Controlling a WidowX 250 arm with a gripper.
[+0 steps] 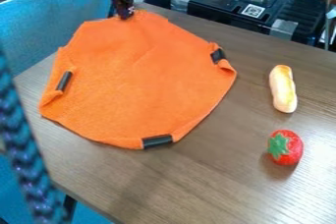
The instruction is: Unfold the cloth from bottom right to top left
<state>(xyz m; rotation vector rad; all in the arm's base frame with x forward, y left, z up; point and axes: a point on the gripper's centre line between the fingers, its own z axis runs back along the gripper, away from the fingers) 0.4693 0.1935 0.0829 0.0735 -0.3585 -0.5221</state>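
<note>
The black gripper (125,13) hangs in from the top edge, left of centre, its narrow tip shut on the top edge of the orange cloth (134,75). Most of the cloth lies spread over the left and middle of the table. Black pieces show along its rim at the left, right and bottom, with small curled folds beside the left and right ones.
A bread-like toy (283,89) and a red toy strawberry (285,147) lie right of the cloth on the wooden table (216,179). Behind the table stands a black toy stove (230,7). Blue fabric (52,16) borders the left side; a blurred braided cable (23,144) crosses the left foreground.
</note>
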